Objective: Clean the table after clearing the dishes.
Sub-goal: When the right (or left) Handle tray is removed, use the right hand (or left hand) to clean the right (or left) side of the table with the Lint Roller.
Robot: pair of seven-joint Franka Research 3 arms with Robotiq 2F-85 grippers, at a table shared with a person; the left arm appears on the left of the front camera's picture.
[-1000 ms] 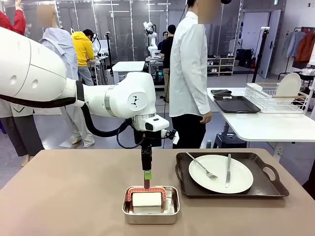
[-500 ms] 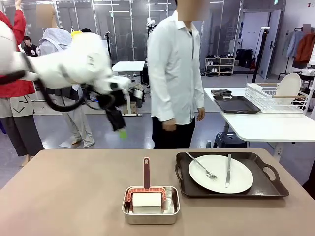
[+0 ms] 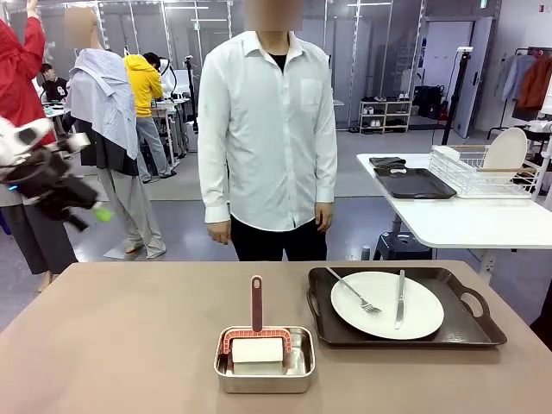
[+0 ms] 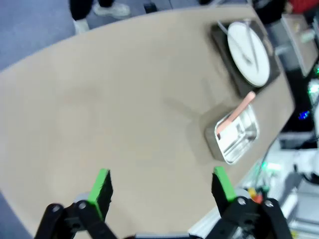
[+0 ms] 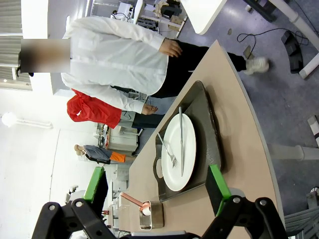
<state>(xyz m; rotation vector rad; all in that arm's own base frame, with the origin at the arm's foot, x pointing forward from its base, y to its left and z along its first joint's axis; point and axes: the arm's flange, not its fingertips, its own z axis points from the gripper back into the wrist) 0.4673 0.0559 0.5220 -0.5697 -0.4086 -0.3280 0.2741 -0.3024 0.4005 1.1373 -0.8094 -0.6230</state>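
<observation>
L gripper (image 4: 162, 185), seen from its own wrist cam: 2 green-padded fingers spread wide w/ nothing between them, held high above the taupe-brown worktop (image 4: 114, 109). In the front view it is a blurred shape at the far left edge, up in the air, beyond the worktop's left end.

R gripper (image 5: 155, 185): its 2 fingers also stand wide apart and empty. Its cam looks along the worktop from the tray end.

Front view, on the worktop:
- 1 dark brown handled tray (image 3: 321, 315) sits right of centre.
- 1 round white plate (image 3: 423, 315) lies on the tray.
- 1 fork (image 3: 354, 294) lies on the plate's left part and 1 knife (image 3: 399, 298) on its right part, apart from each other.
- 1 small steel pan (image 3: 263, 382) sits just beside the tray's left end, near the robot-side edge.
- 1 white pad (image 3: 257, 349) in a red frame lies in the pan, and its 1 red handle (image 3: 256, 300) stands upright.

1 person (image 3: 267, 129) in a white shirt stands at the far side, approx. centre, both hands hanging down off the worktop.

Behind at right is a 2nd, white worktop (image 3: 466, 226) carrying 1 black tray (image 3: 414, 183) and 1 dish rack (image 3: 479, 178).
</observation>
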